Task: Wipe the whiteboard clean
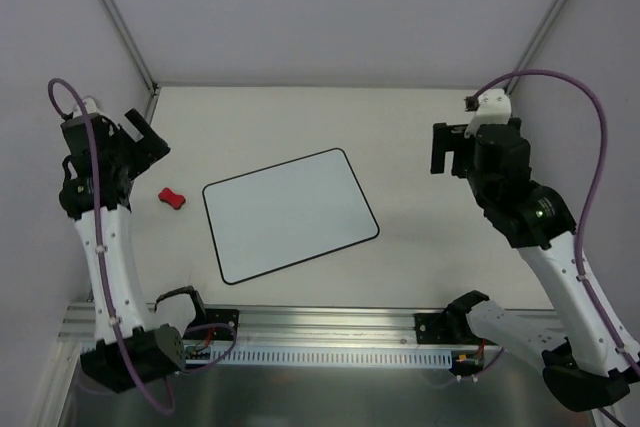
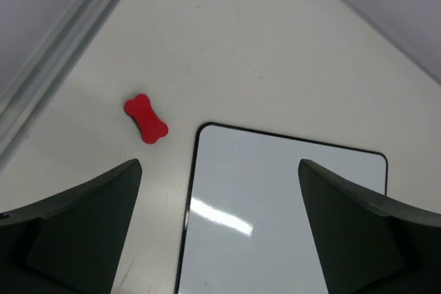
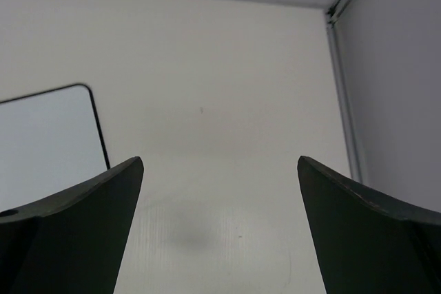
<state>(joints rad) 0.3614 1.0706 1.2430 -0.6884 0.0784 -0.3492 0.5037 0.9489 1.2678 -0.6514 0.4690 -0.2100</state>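
Blank white black-bordered rectangular whiteboard [image 1: 290, 214] lies skewed | red bone-shaped eraser [image 1: 173, 198] sits near its left edge, apart | left gripper [image 1: 148, 139], right gripper [image 1: 445, 153] both spread, flanking

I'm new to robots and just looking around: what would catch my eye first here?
The whiteboard lies at a slant in the middle of the table, its surface looking blank. Just off its left edge, not touching it, sits a small red bone-shaped eraser. On either side hang the two arms, the left hand and right hand both open and empty.
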